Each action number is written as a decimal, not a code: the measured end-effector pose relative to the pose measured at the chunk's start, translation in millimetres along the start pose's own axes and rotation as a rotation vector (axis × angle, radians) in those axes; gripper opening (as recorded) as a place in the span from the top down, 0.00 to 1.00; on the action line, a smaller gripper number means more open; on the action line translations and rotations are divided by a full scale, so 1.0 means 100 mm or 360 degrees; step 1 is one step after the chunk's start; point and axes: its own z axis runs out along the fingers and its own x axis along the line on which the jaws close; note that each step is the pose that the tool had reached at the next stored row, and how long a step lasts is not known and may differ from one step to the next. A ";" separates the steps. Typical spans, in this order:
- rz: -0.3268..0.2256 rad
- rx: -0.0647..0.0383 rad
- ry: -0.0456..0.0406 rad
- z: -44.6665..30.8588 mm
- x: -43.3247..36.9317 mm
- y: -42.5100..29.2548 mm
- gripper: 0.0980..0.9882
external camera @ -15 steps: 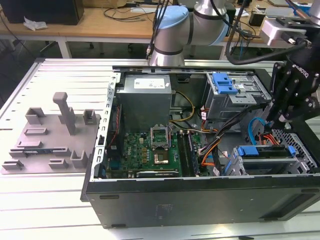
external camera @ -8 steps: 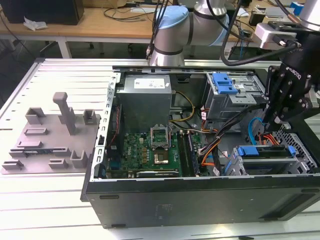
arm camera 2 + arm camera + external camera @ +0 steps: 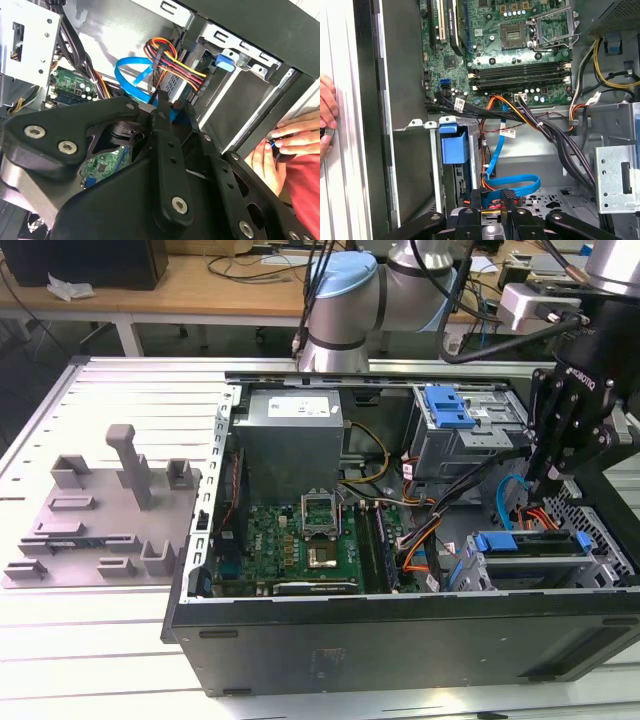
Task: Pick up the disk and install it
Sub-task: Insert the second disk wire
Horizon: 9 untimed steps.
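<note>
Disk placement is my first concern. As far as I can judge, it stands on edge in the lower drive bay at the exterior view's right, with its blue rails showing along the top edge. Whether it has gone fully home I cannot say.

Just above it hangs the gripper, nose down among the wiring. It is partly open and not clamped on anything.

In both wrist views a looped blue data cable and a red-yellow-orange power bundle crowd right against the tip. I would move slowly and straight along the bay's axis, so that no wire is dragged or trapped under the rails (a snagged connector would feel just like a seated drive from where I sit).

Keeping the disk upright matters too, since a tilted rail is likely to bind in the grey cage.

Further out, a person's hand rests at the edge of the case. I would hold speed and force low while it is that near.
</note>
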 end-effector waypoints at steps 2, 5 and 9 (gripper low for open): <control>0.0000 0.0001 0.0000 0.003 0.000 0.001 0.78; 0.0000 0.0001 0.0000 0.008 -0.001 0.003 0.78; 0.0001 0.0005 -0.0001 0.018 -0.002 0.006 0.78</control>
